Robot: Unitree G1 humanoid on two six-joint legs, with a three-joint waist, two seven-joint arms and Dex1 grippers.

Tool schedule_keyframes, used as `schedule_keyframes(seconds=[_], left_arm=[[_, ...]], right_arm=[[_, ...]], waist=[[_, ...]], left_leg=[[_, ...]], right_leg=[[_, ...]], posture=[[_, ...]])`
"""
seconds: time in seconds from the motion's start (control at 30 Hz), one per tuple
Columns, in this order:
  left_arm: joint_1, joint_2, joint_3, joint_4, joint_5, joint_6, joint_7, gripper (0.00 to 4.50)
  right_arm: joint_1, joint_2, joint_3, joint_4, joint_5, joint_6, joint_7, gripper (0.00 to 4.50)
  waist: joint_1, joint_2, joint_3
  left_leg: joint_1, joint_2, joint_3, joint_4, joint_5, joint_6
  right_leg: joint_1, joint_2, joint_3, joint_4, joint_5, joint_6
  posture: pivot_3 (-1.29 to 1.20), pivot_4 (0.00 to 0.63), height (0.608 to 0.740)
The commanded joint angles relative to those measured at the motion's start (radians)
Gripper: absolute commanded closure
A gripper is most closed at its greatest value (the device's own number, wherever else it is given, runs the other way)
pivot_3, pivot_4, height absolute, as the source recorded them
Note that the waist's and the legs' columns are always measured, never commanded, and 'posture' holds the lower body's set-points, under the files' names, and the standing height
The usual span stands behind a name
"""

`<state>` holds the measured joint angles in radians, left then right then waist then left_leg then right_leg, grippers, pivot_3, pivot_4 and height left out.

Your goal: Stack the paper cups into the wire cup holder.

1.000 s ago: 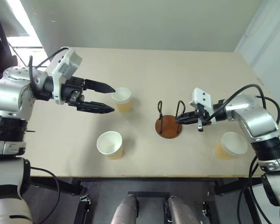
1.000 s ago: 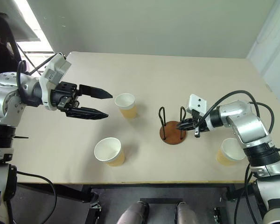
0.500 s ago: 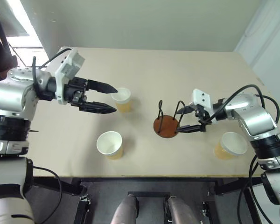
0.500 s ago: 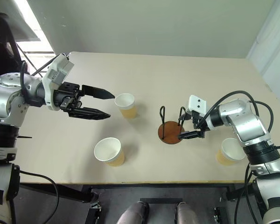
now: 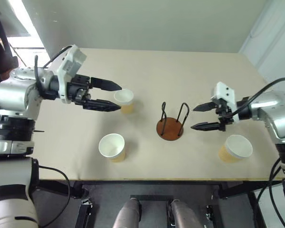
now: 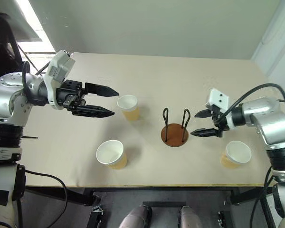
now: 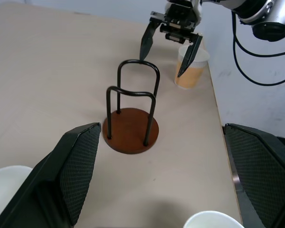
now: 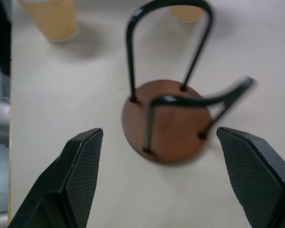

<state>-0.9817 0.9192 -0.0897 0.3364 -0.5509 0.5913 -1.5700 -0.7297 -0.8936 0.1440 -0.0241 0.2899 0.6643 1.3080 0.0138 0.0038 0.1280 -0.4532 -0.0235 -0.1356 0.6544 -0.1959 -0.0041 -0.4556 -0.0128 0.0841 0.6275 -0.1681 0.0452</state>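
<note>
The wire cup holder point(image 5: 170, 128) stands upright mid-table with nothing inside its two black loops. One paper cup point(image 5: 127, 102) sits left of it, a second cup point(image 5: 112, 147) nearer the front edge, and a third cup point(image 5: 235, 148) at the front right. My left gripper point(image 5: 120, 98) hangs open, its fingertips just left of the first cup and raised above the table. Right of the holder, my right gripper point(image 5: 193, 118) is open and apart from the wire. The right wrist view shows the holder point(image 8: 166, 118) ahead, between the fingers.
The tan table point(image 5: 190, 71) has free room at the back and between the cups. Its front edge point(image 5: 156, 179) runs just below the two nearer cups. In the left wrist view the right gripper point(image 7: 161, 67) hangs beyond the holder point(image 7: 131, 135).
My right gripper opened, let go of the holder's wire loop and drew back to the right. The holder still stands upright. The left gripper stayed put.
</note>
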Motion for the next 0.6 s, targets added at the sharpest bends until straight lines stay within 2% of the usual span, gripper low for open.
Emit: schedule_keyframes(seconds=[0.03,0.37,0.47,0.6], left_arm=[[-0.037,-0.004,0.025,0.012,0.025,-0.006,0.001,0.0],[-0.181,-0.108,0.036,0.228,0.222,-0.287,0.187,0.0],[-0.23,-0.115,0.01,0.313,0.304,-0.401,0.212,0.0],[-0.259,-0.09,-0.083,0.383,0.473,-0.619,0.195,0.0]], right_arm=[[0.005,-0.04,-0.074,-0.054,0.032,0.018,-0.017,0.63],[-0.094,-0.051,-0.238,-0.171,0.172,0.157,-0.137,0.63],[-0.102,-0.07,-0.249,-0.183,0.189,0.172,-0.151,0.63],[-0.1,-0.097,-0.246,-0.166,0.193,0.165,-0.155,0.63]], waist=[[0.0,0.0,0.0],[0.001,0.0,0.0],[0.001,0.0,0.0],[0.001,0.0,0.0]], left_leg=[[0.0,0.0,0.0,0.0,0.0,0.0],[0.0,0.0,0.0,0.001,0.001,0.0],[0.0,0.0,0.0,0.0,0.001,0.001],[-0.001,-0.001,0.0,0.0,0.001,0.001]], right_leg=[[0.0,0.0,0.0,0.0,0.0,0.0],[0.0,0.0,0.0,0.0,0.0,0.0],[0.0,0.0,0.0,-0.001,0.0,0.001],[0.0,0.0,0.0,-0.002,0.0,0.002]], posture=[[0.0,0.15,0.74],[0.0,0.15,0.74],[0.0,0.15,0.74],[0.0,0.15,0.74]])
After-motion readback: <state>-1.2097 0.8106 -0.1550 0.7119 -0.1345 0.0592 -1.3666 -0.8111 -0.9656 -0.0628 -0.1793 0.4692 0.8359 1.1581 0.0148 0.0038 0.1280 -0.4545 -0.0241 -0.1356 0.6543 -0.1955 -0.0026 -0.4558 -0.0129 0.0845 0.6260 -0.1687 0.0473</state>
